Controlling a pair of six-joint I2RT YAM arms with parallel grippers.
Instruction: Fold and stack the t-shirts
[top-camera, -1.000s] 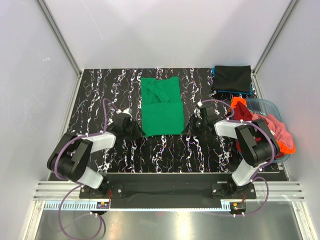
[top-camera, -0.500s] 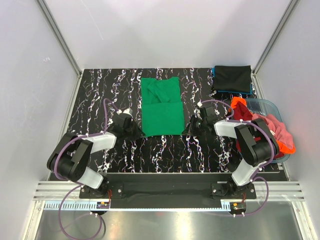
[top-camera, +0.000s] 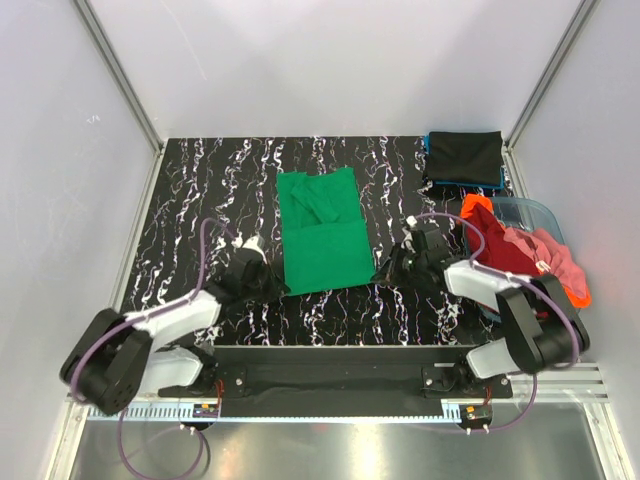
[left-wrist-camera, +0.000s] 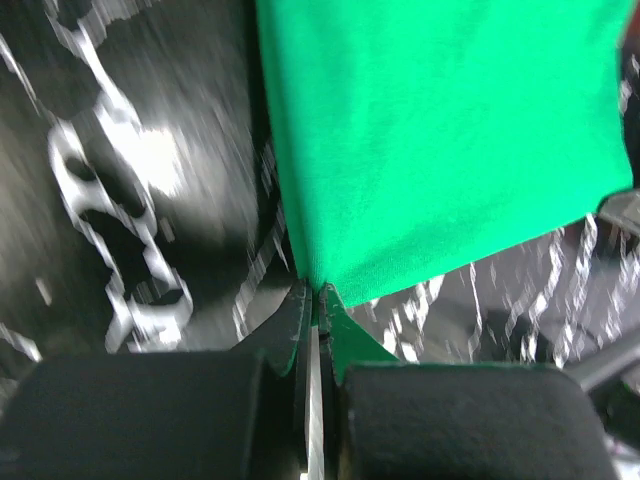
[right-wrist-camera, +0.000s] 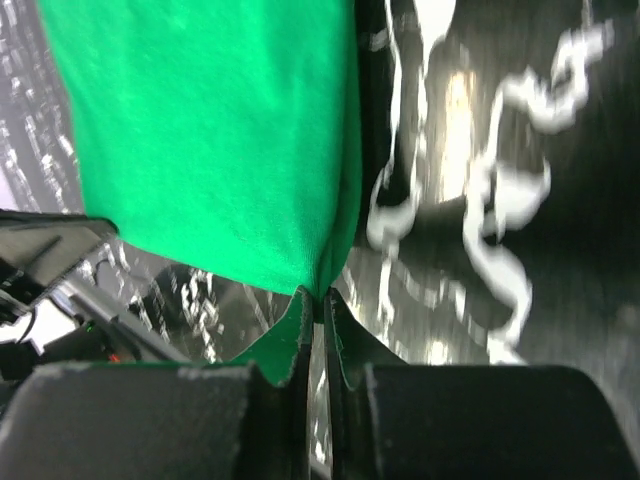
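Observation:
A bright green t-shirt (top-camera: 322, 232) lies partly folded as a long strip in the middle of the black marbled table (top-camera: 190, 200). My left gripper (top-camera: 281, 289) is shut on its near left corner (left-wrist-camera: 318, 285). My right gripper (top-camera: 379, 276) is shut on its near right corner (right-wrist-camera: 318, 285). Both hold the near edge low over the table. A folded black t-shirt (top-camera: 464, 158) lies on a blue one at the far right corner. Red, orange and pink shirts (top-camera: 520, 255) fill the tub on the right.
A clear plastic tub (top-camera: 535, 212) stands at the right edge of the table. White walls close in the table at the back and both sides. The arm bases sit on a black rail at the near edge.
Both grippers have pulled back toward the near edge, dragging the green shirt with them. Its near edge lies closer to the bases and the shirt sits slightly askew.

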